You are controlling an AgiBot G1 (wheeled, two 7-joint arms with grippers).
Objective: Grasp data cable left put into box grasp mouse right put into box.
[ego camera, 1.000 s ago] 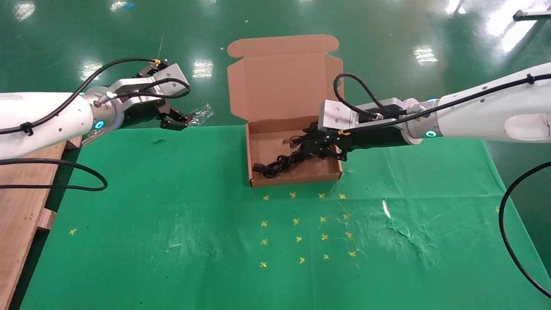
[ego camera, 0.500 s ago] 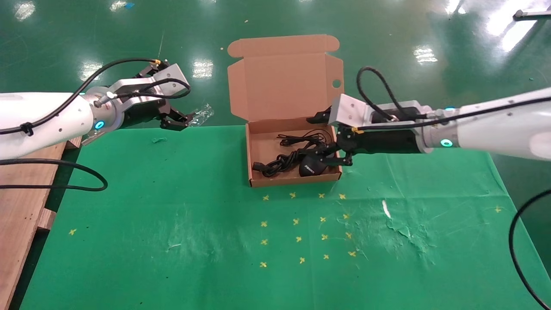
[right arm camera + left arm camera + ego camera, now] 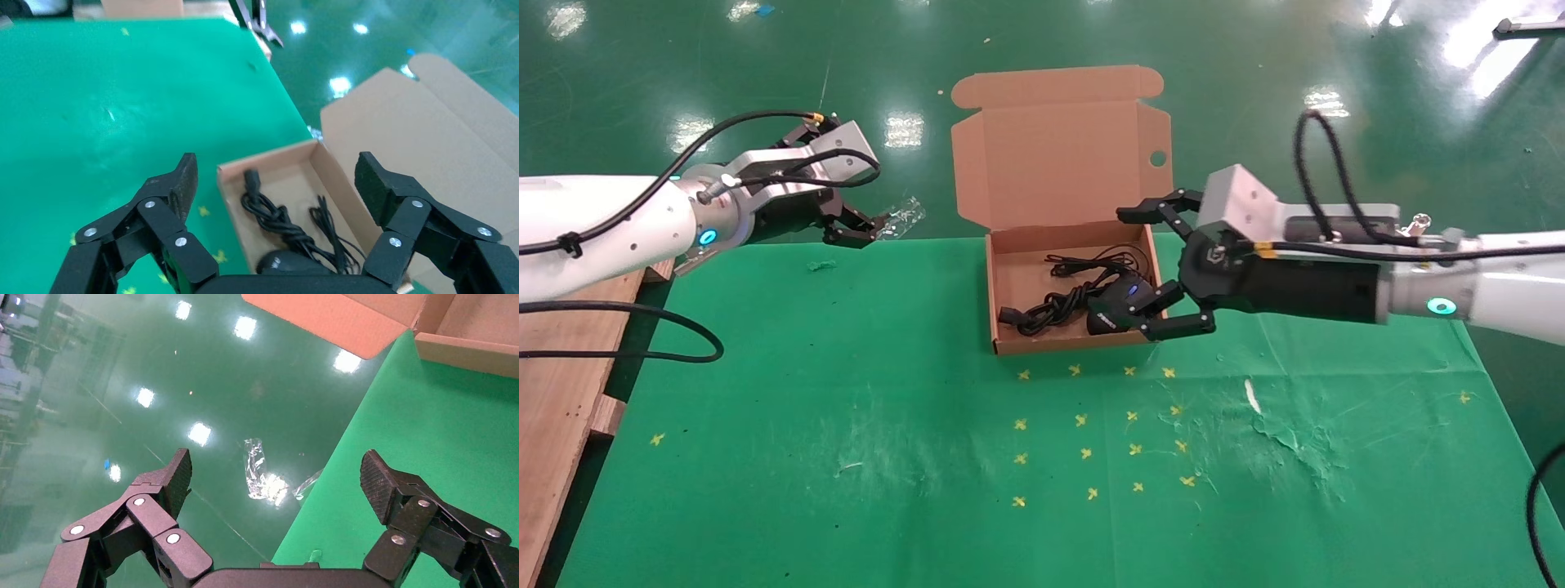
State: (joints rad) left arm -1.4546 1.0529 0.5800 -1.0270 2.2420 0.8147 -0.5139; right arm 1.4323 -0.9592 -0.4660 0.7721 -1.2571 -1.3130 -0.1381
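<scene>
A: Cardboard, brown and corrugated, forms the box [image 3: 1054, 171], and both task items are seen lying inside its shallow tray.

B: So the task is judged essentially done. The data cable [image 3: 1050, 309], a thick black twisted bundle, is laid along the tray floor, and the mouse [image 3: 1114, 309], a smooth black oval with a blue mark, is set in the near right corner, its thin cord looped behind it.

A: Nothing is held. The right gripper [image 3: 1164, 269] is seen at the tray's right edge with jaws spread wide and empty.

B: The left gripper [image 3: 858, 229] is parked well apart, beyond the green cloth's far edge, jaws likewise released. Only the hinged lid, folded back, is left unclosed.
</scene>
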